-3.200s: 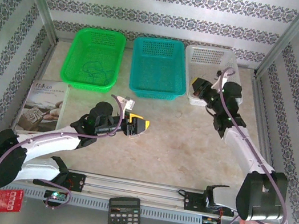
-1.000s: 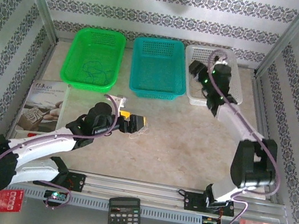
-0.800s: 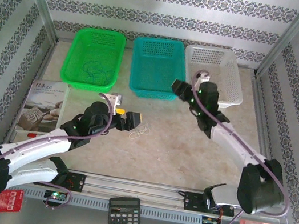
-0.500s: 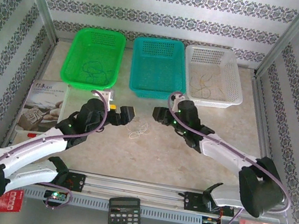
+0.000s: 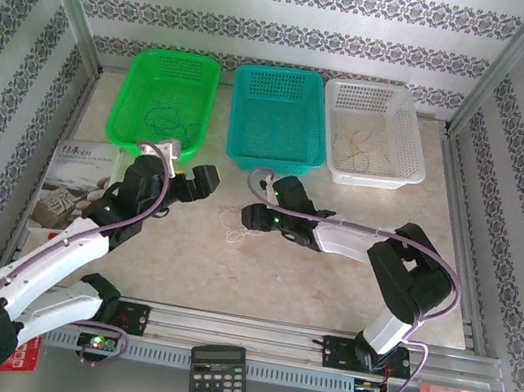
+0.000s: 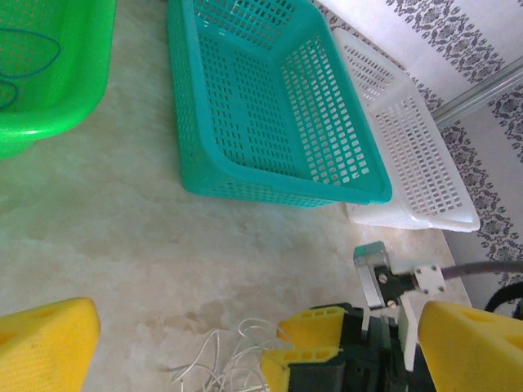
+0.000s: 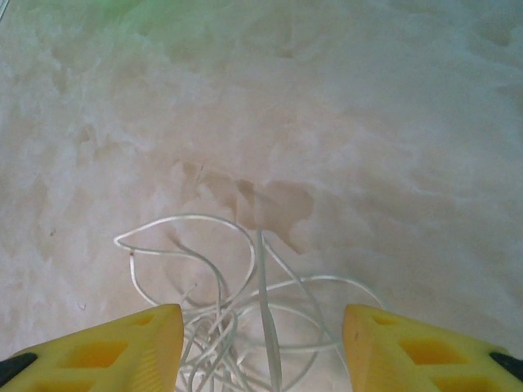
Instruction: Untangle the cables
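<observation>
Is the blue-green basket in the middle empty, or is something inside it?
Empty. The teal basket has a bare mesh floor, seen from above and from the left wrist, with no wires inside.

Three plastic baskets full of little holes sit along the top: a bright green plastic basket (image 5: 169,103) on the left, a blue-green plastic basket (image 5: 278,118) in the middle and a white plastic basket (image 5: 369,134) on the right. The walls (image 5: 291,29) are white with grey flowery stripes. The stone-look tabletop (image 5: 330,269) is pale beige with cloudy blotches. The thin curly wire (image 7: 265,294) at mid-frame is whitish. The left gripper (image 6: 257,310) and right gripper (image 7: 257,327) have yellow fingers (image 7: 106,347). The calculator (image 5: 215,381) at the bottom is black.
</observation>
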